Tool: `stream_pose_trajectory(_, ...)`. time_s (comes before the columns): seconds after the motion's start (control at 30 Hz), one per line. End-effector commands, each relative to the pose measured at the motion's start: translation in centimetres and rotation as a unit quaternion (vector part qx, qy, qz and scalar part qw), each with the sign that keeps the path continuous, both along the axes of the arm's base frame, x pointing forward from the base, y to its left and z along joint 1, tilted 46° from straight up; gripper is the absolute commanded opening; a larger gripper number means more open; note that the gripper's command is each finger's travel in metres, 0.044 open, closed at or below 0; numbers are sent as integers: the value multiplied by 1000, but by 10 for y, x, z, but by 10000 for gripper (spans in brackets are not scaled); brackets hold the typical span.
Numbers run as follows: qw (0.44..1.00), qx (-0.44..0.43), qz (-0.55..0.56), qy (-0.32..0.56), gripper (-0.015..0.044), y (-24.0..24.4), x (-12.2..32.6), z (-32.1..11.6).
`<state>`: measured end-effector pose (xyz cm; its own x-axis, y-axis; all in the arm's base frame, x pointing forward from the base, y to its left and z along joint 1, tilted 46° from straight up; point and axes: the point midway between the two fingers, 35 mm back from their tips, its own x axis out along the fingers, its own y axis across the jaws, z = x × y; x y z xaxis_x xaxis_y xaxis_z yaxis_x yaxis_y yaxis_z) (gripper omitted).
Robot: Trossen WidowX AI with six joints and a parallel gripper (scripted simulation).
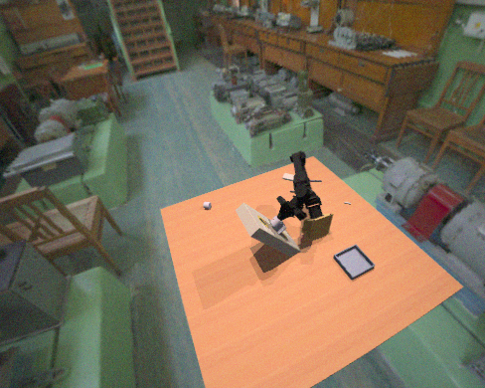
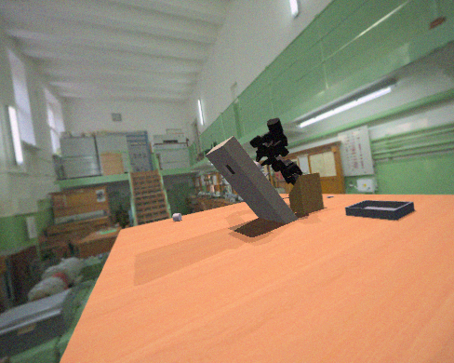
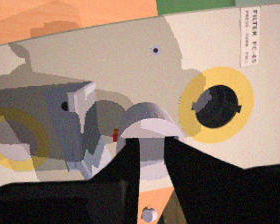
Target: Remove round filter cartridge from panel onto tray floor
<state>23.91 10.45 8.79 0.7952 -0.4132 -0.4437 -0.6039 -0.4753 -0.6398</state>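
Observation:
The filter cartridge (image 1: 277,223) (image 3: 147,117), a pale grey cylinder, is out of its hole. My gripper (image 3: 150,142) is shut on it and holds it just off the face of the tilted service panel (image 1: 281,242) (image 2: 252,186) (image 3: 211,42). In the wrist view the empty dark hole (image 3: 217,107) with two side notches lies right of the cartridge, inside a yellow ring (image 3: 245,107). The cartridge's far end is hidden. The tray (image 1: 344,269) (image 2: 376,213), dark-walled with a pale floor, stands to the right of the panel and has nothing in it.
A brown block (image 1: 317,228) (image 2: 306,196) stands between the panel and the tray, near the arm. A grey bracket (image 3: 82,117) and a second yellow ring (image 3: 41,142) are on the panel's left in the wrist view. A small pale cylinder (image 1: 207,205) (image 2: 177,217) lies near the table's left edge.

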Motion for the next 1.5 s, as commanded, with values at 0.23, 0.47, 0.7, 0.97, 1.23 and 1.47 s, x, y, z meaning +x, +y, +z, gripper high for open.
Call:
stream_pose_trajectory(0.23, 1000, 1, 0, -1, 90, 1, 1, 1)
stream_pose_trajectory(0.47, 1000, 1, 0, -1, 90, 1, 1, 1)
stream_pose_trajectory(0.7, 1000, 1, 0, -1, 90, 1, 1, 1)
stream_pose_trajectory(0.97, 1000, 1, 0, -1, 90, 1, 1, 1)
stream_pose_trajectory(1.23, 1000, 1, 0, -1, 90, 1, 1, 1)
stream_pose_trajectory(1.47, 997, 3, -55, 59, 90, 4, 6, 0)
